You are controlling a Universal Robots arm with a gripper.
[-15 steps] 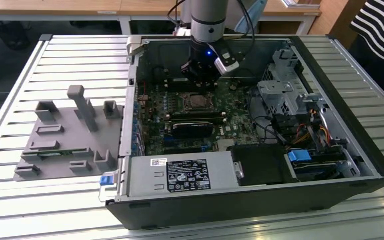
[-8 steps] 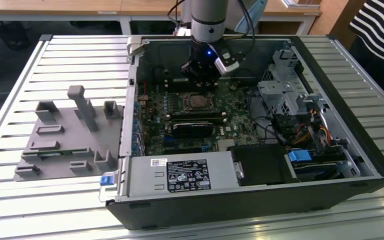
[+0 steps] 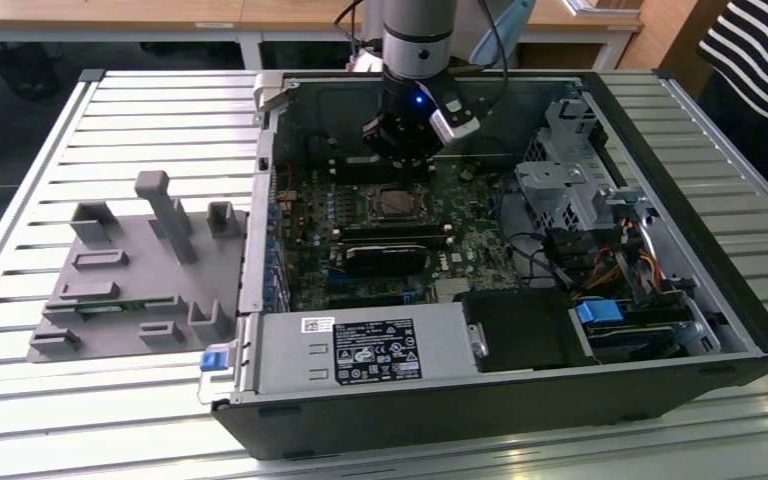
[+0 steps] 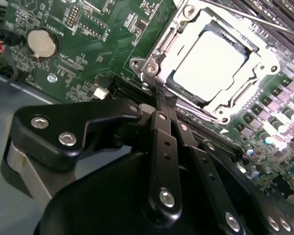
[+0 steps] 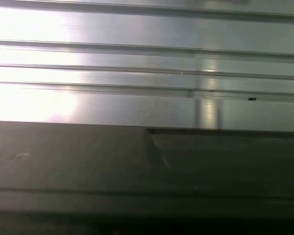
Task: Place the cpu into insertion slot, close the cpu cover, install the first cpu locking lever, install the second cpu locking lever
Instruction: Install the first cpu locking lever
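Observation:
The cpu lies flat in the insertion slot on the green motherboard, with its silvery top showing. The cpu cover lies down around it, framing the chip. A thin metal lever rod runs along the far side of the socket. My gripper hangs just above the socket's edge inside the open computer case. Its black fingers are shut, with the tips together at the socket's corner. Whether the tips touch a lever is hidden.
Black ribbed modules lie just beyond the socket, a power supply and a drive cage stand around it. A coin battery sits on the board. A grey fixture rests on the slatted table. A person in a striped top stands at the exterior view's right.

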